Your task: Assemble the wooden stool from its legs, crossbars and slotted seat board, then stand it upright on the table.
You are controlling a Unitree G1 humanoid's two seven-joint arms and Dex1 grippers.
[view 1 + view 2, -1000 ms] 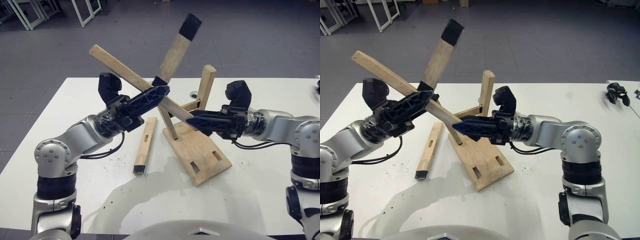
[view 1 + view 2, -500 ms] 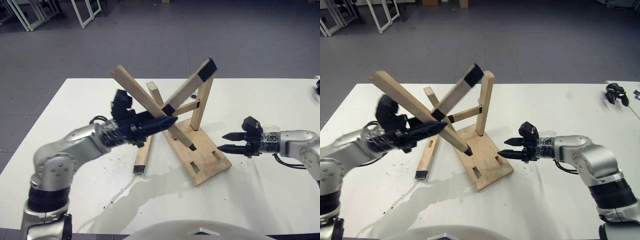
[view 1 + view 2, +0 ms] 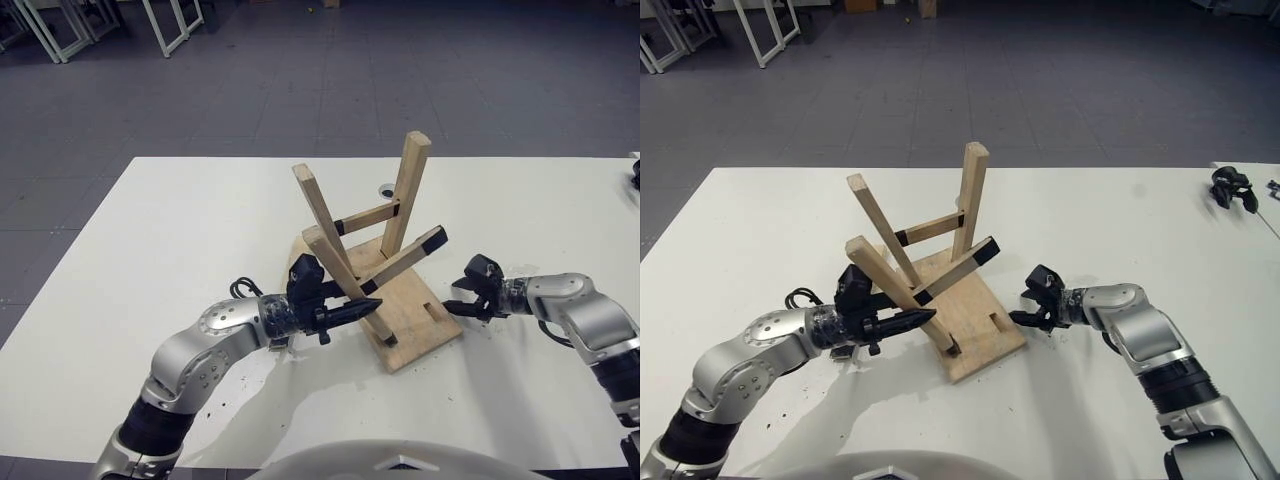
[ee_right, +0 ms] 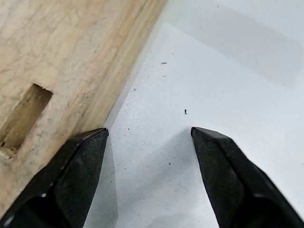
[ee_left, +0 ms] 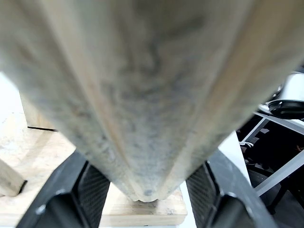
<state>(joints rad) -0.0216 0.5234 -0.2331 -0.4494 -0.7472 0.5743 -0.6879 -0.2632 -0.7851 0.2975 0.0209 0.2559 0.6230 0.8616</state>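
The slotted seat board (image 3: 412,318) lies flat on the table. From it rise two legs (image 3: 410,190) joined by a crossbar (image 3: 366,216). My left gripper (image 3: 352,310) is shut on a third leg (image 3: 333,262), which leans with its lower end on the board. A black-tipped piece (image 3: 418,247) sticks out from that leg to the right. In the left wrist view the held leg (image 5: 142,85) sits between the fingers (image 5: 80,185). My right gripper (image 4: 148,133) is open, low at the board's right edge (image 4: 71,71), with one finger against it.
A small black object (image 3: 1232,186) lies at the table's far right edge. A round hole (image 3: 388,188) sits in the tabletop behind the stool. Dark specks dot the table near the left arm. Metal frames stand on the floor beyond the table.
The left gripper has swung the crossed leg pair down from high in the air onto the board. The right gripper let go of it, pulled right, then dropped to the board's edge.
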